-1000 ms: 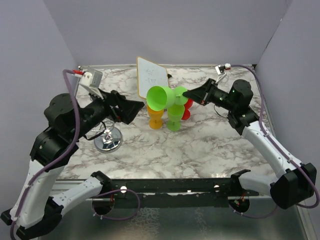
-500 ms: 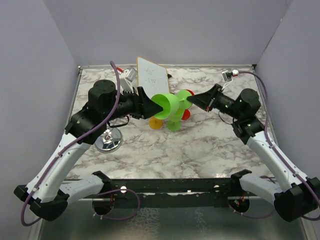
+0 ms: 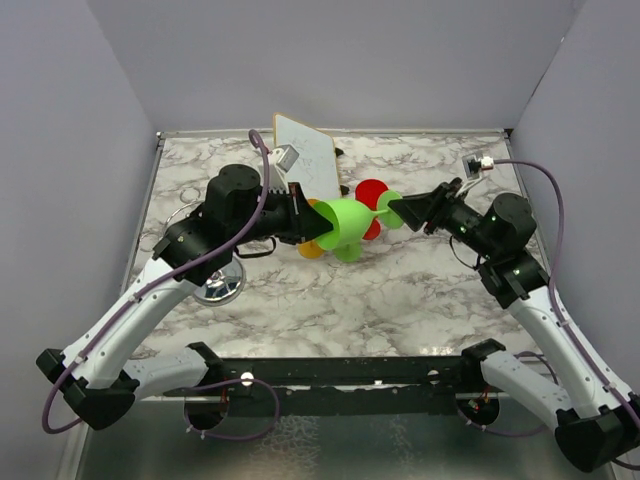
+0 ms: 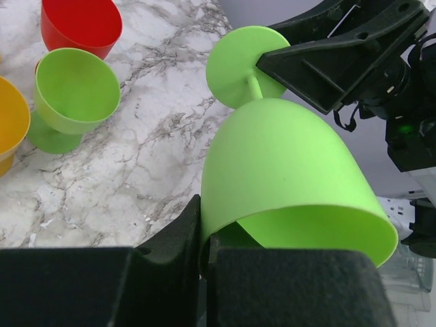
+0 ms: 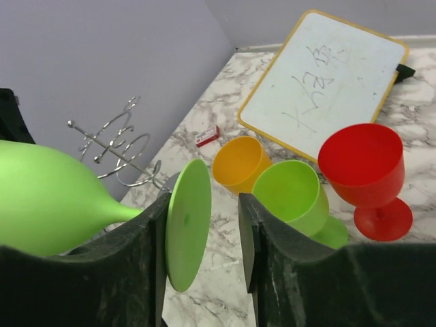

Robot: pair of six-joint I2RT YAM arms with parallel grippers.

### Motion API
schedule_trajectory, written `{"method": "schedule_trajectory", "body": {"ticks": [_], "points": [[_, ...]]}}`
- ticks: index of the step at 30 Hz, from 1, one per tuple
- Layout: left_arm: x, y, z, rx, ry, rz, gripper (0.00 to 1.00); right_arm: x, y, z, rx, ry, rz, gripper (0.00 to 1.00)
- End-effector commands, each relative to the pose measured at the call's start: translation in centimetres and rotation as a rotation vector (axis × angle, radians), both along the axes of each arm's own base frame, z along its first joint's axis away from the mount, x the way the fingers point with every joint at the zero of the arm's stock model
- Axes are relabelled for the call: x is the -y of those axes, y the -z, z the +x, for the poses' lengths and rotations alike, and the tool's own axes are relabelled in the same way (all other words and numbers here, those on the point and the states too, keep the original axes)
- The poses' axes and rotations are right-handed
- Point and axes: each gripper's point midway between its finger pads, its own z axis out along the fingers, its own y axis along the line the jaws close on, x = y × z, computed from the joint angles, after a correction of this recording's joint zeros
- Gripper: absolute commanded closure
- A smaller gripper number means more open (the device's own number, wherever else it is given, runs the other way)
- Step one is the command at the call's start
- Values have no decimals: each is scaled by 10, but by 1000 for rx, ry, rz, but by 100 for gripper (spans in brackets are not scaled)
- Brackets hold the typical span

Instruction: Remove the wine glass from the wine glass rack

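Swung inward since a second ago, the left gripper (image 4: 206,238) pinches the rim of the lime-green plastic wine glass (image 3: 345,222), held sideways in mid-air clear of the shiny chrome wire rack (image 5: 116,146), its foot between the spread fingers of the right gripper (image 5: 204,211), seemingly for a handover.
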Motion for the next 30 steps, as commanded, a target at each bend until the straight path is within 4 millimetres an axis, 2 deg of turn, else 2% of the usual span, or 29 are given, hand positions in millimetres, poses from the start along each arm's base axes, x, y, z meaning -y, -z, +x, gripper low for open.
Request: {"method": "schedule_trajectory", "body": {"ticks": [1,7,11,15,17,19,23,25,27,30], "points": [[-2,-8,-11,32,30,-19,100,33,11,10,47,170,-198,53],[-14,8,-26,6,60,52,100,67,-3,1,166,295,-342,31],[-29,19,-42,-22,90,132,100,97,-17,-6,212,449,-342,26],[-46,42,-56,-75,110,237,100,109,-35,-20,296,499,-298,18],[-54,53,-59,-108,87,281,100,98,-44,-31,365,431,-271,11],[-55,55,-56,-133,41,266,100,78,-47,-42,419,314,-235,10],[-32,29,-46,-98,42,97,100,35,-37,-49,323,75,-114,8],[-31,31,-43,-87,41,116,100,32,-34,-41,227,80,-74,8],[-39,50,-42,-117,34,209,100,35,-28,-29,151,124,-85,8],[-55,77,-43,-166,29,366,100,47,-22,-13,131,206,-168,7]]}}
